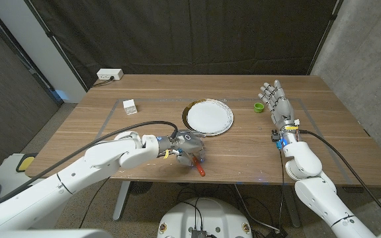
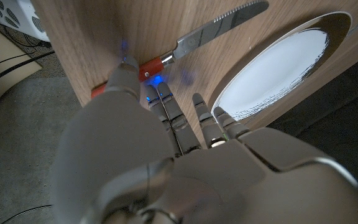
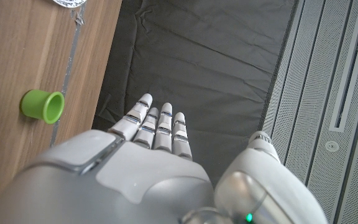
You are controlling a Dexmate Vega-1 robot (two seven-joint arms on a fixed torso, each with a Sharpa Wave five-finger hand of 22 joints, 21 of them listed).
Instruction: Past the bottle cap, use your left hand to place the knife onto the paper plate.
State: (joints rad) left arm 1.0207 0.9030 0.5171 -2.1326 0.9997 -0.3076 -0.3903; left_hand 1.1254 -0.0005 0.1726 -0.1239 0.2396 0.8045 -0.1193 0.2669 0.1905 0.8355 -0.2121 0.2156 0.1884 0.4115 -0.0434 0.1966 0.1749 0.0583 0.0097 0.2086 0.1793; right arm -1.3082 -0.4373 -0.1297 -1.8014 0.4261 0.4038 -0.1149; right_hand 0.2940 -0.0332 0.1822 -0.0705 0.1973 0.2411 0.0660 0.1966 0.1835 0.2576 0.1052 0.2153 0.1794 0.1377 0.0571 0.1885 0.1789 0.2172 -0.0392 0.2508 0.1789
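Fingers of the left hand reach down at the knife's red handle near the worktop's front edge.
Whether they actually clamp the knife cannot be told: the wrist view shows them together and extended, their tips at the handle, the serrated blade lying on the wooden worktop and pointing away beside the paper plate. From left to right in the head view: a small white box, the left hand over the knife, the plate just beyond it, the green bottle cap, then the right hand held level above the table with straight fingers holding nothing, just beside the cap.
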